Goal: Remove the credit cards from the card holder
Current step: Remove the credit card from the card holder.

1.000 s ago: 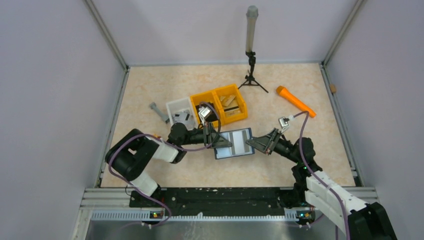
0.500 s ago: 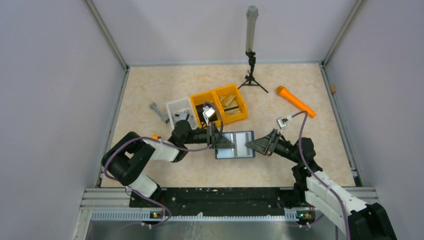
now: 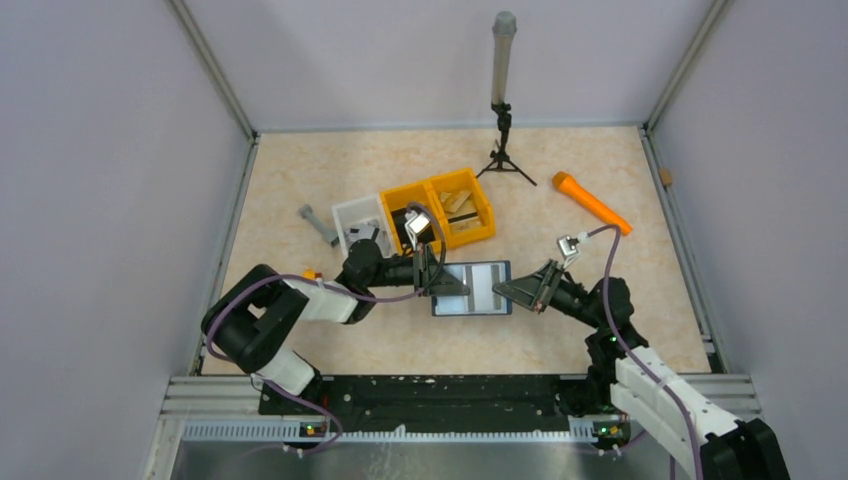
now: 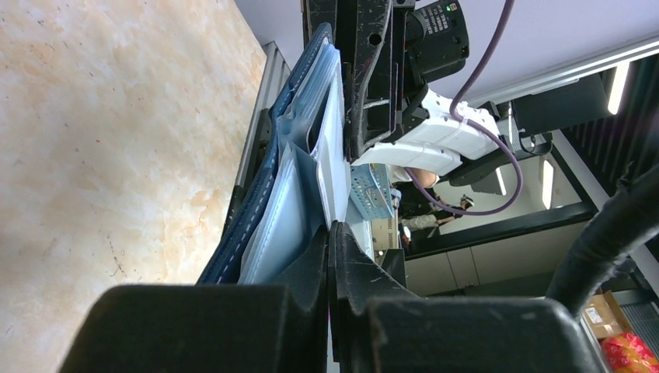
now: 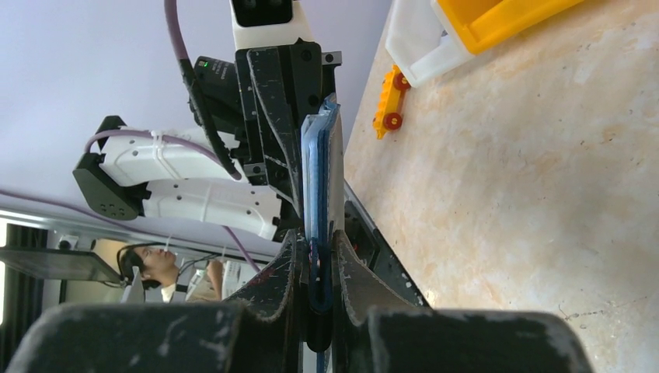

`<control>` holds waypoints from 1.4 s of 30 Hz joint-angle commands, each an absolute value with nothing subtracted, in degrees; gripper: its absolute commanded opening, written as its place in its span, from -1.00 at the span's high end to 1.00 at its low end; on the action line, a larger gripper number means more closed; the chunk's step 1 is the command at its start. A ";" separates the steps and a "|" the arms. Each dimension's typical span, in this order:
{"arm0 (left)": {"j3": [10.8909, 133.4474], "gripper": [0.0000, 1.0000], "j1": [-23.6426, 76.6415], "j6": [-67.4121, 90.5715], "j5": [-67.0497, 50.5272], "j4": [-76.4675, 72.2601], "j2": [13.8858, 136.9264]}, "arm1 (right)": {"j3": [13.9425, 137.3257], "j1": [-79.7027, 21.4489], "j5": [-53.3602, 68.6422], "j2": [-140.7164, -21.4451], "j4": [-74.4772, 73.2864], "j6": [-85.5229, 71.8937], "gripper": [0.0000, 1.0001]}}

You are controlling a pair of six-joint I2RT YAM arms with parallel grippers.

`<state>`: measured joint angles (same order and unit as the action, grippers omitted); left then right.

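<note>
Navy card holder open; yellow bin holds tan pieces.

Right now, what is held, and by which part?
The open card holder: right gripper clamps its right side; left gripper's shut fingertips are at its inner pockets.

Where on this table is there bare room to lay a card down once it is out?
Bare: the far-left corner behind the white bin; the near strip in front of the card holder; the right side, nearer than the orange tool. Crowded: the middle, from the yellow bin to the card holder.
</note>
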<state>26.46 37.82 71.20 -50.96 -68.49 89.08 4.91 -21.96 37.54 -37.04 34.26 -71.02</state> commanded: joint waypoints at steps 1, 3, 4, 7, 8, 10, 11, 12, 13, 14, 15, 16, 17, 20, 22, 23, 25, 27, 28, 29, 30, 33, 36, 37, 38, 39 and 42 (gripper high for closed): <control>26.63 1.00 37.34 70.07 -51.24 -70.40 87.05 | 6.07 -21.91 36.63 -35.75 37.29 -72.45 1.00; 26.67 1.00 37.27 70.32 -51.39 -70.74 87.18 | 5.68 -21.94 36.80 -35.98 38.80 -73.54 1.00; 26.76 1.00 37.29 70.53 -51.44 -71.17 87.26 | 5.55 -21.91 36.98 -36.21 39.40 -74.01 1.00; 26.99 1.00 37.29 71.24 -51.65 -71.88 87.56 | 5.79 -21.95 37.51 -36.73 40.64 -73.58 1.00; 27.13 1.00 37.35 71.35 -51.76 -71.85 87.62 | 6.45 -21.97 37.99 -36.80 40.15 -72.59 1.00; 27.41 1.00 37.43 71.44 -51.77 -71.49 87.63 | 8.39 -21.99 38.43 -36.64 35.07 -69.11 1.00; 27.55 0.99 37.40 71.45 -51.71 -71.34 87.49 | 9.22 -21.98 38.22 -36.28 32.49 -67.47 1.00; 27.64 0.89 37.37 71.37 -51.72 -71.14 87.40 | 9.83 -21.97 37.89 -35.88 30.56 -66.08 1.00; 27.68 0.81 37.43 71.37 -51.81 -71.03 87.30 | 10.33 -21.97 37.50 -35.48 28.69 -65.03 1.00; 27.68 0.72 37.37 71.40 -51.81 -71.02 87.33 | 10.71 -21.97 37.06 -35.09 27.16 -64.06 1.00; 27.64 0.61 37.36 71.72 -51.75 -71.29 87.31 | 10.92 -21.97 36.68 -34.78 26.06 -63.25 1.00; 27.54 0.51 37.35 72.66 -51.77 -72.39 87.40 | 10.91 -21.97 36.43 -34.78 25.65 -63.00 1.00; 27.33 0.45 37.43 73.73 -51.79 -74.63 87.59 | 10.79 -21.97 36.27 -34.79 25.51 -62.92 1.00; 27.24 0.39 37.42 76.76 -52.40 -79.45 88.68 | 10.35 -21.97 36.02 -35.30 25.53 -62.84 1.00; 27.25 0.38 37.43 77.89 -52.47 -81.07 89.25 | 9.99 -21.93 36.11 -35.82 25.97 -62.83 1.00; 27.32 0.40 37.36 78.29 -52.47 -81.57 89.54 | 9.90 -21.97 36.20 -36.00 26.23 -62.77 1.00; 27.42 0.53 37.41 78.81 -52.56 -82.12 89.81 | 9.78 -21.97 36.06 -36.20 26.06 -62.34 1.00; 27.59 0.65 37.45 78.77 -52.56 -81.82 89.87 | 9.80 -21.99 35.95 -36.13 25.79 -61.87 1.00; 27.65 0.68 37.44 78.57 -52.55 -81.25 89.98 | 9.84 -21.98 36.09 -36.13 25.80 -61.68 1.00; 27.76 0.68 37.49 78.23 -52.56 -80.65 90.07 | 9.80 -21.97 36.18 -36.15 25.90 -61.66 1.00; 27.85 0.68 37.66 77.96 -52.48 -80.31 90.17 | 9.83 -21.97 36.19 -36.21 25.83 -61.57 1.00; 28.23 0.60 38.21 77.95 -52.30 -80.60 90.73 | 9.76 -21.97 36.29 -36.13 25.65 -61.51 1.00; 28.32 0.86 38.33 78.53 -52.34 -81.85 91.04 | 9.76 -21.98 36.03 -35.92 25.35 -61.44 1.00; 28.30 1.00 38.34 78.65 -52.33 -82.13 91.05 | 9.71 -21.97 35.77 -35.73 25.13 -61.61 1.00; 28.26 1.00 38.32 78.71 -52.45 -82.31 91.13 | 9.63 -21.97 35.57 -35.60 24.98 -61.77 1.00; 28.11 1.00 38.29 78.90 -52.53 -82.73 91.08 | 9.59 -21.97 35.40 -35.46 24.84 -61.84 1.00; 27.47 1.00 37.86 79.95 -52.73 -84.53 91.10 | 9.37 -21.97 35.02 -35.47 24.54 -61.96 1.00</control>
<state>26.46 37.67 78.13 -51.81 -75.55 91.48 7.94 -21.96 36.77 -35.64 25.65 -63.44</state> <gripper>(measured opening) 0.005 0.072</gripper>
